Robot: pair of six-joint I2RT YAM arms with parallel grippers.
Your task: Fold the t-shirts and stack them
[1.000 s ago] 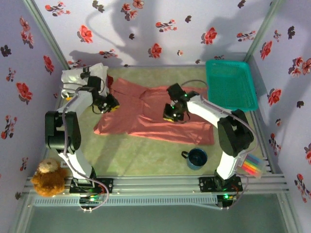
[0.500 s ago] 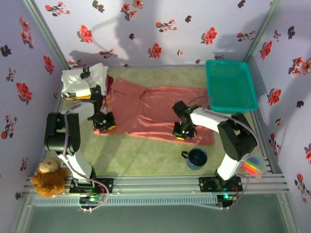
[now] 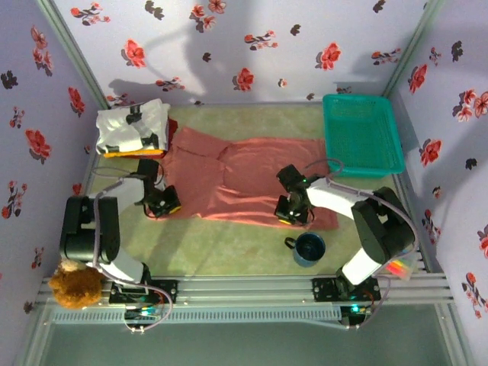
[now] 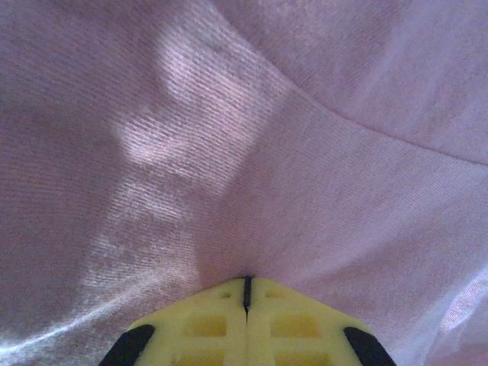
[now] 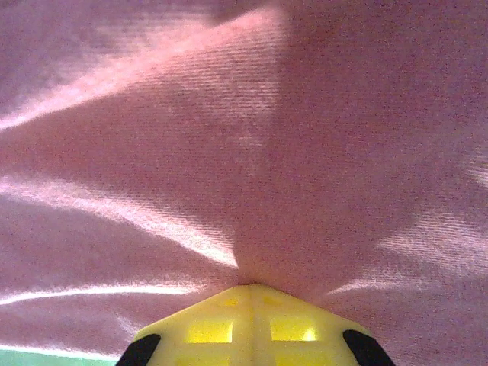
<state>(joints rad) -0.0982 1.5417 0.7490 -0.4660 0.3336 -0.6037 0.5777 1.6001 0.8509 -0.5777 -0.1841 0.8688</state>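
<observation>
**Fold stage, salmon-pink t-shirt.** At the far left corner of the worktop (image 3: 221,244) lay the stack of finished shirts (image 3: 131,128), a white one with black marks on top and a yellow edge showing beneath it. Just nearer, my left gripper (image 3: 162,203) sat at the near left corner of the salmon-pink t-shirt (image 3: 244,175). In its wrist view the yellow jaws met with no gap and the cloth puckered into their tips, so I judged that a pinch of hem was held. The shirt lay spread across the middle of the worktop. My right gripper (image 3: 292,211) sat on the shirt's near edge, short of its right corner, jaws likewise closed tight with fabric drawn into the tips. A teal basket (image 3: 332,130) stood at the far right corner. A blue mug (image 3: 309,248) stood toward the near edge, just off the shirt.

Step in hand, as I judged it: near edge gripped at two points, fold not yet made. The next move called for opening both grippers and letting go of that edge, with the right arm kept off the mug.
</observation>
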